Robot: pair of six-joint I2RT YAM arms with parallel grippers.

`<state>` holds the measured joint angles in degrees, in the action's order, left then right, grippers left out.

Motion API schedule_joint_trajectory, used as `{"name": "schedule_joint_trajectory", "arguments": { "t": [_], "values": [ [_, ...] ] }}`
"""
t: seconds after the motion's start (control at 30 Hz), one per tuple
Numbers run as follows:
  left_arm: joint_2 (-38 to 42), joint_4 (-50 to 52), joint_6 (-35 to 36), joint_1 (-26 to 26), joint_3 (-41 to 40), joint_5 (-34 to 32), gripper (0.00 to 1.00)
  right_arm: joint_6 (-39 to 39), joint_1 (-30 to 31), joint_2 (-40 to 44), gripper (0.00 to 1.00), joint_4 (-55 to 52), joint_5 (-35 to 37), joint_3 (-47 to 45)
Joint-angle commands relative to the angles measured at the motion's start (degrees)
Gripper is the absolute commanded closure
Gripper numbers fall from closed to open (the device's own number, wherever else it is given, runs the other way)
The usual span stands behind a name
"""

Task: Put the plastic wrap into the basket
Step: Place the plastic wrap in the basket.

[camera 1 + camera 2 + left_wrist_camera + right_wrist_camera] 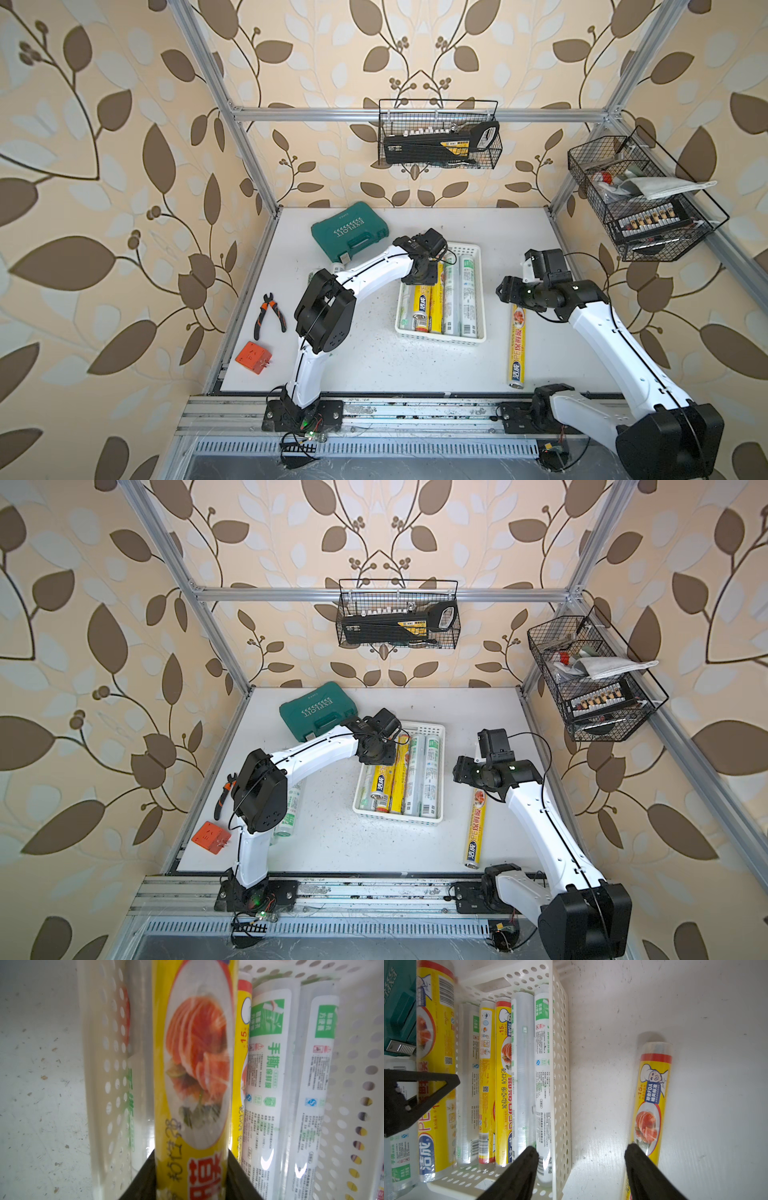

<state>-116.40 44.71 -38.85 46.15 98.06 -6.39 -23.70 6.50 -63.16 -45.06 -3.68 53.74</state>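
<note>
**Operator:** How far along am I?

**Spotter:** Well past halfway, I'd judge. The basket (440, 336) sits mid-desk (374, 361), and its stowed rolls (451, 299) lie lengthwise side by side. There are at least five, some yellow and some silvery-white with green print. Your left end effector (191, 1159) is clamped on the held yellow roll (193, 1064) over the basket's left side. I can't tell whether that roll rests on the ones below or hangs just above them, so count it as not yet delivered.

**Operator:** What's outside the basket?

**Spotter:** Two that I can see. The loose yellow roll (516, 345) lies on the desk to the right of the basket, near it but apart. Your right end effector (581, 1149) hovers between the basket wall and that roll, jaws spread and empty. The silvery-white roll (291, 808) lies on the desk to the left, partly under your left arm (307, 758). So you have one to release and two to fetch — any others are hidden from me.
</note>
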Motion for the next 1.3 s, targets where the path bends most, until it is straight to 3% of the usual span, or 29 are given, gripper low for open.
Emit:
{"name": "schedule_joint_trajectory", "arguments": {
  "t": [0.0,0.97,1.27],
  "values": [
    [0.6,-0.7,0.0,0.6,-1.6,0.7,0.64,0.9,-0.4,0.6,0.3,-1.2,-0.6,-0.2],
    [3.7,4.1,-2.0,2.2,-5.2,0.8,0.63,0.9,-1.0,-0.4,0.3,-3.0,-1.8,0.7],
    [2.7,3.8,-2.0,2.2,-5.2,0.7,0.53,0.9,-1.0,-0.7,0.31,-3.4,-1.8,0.6]
  ]
}}
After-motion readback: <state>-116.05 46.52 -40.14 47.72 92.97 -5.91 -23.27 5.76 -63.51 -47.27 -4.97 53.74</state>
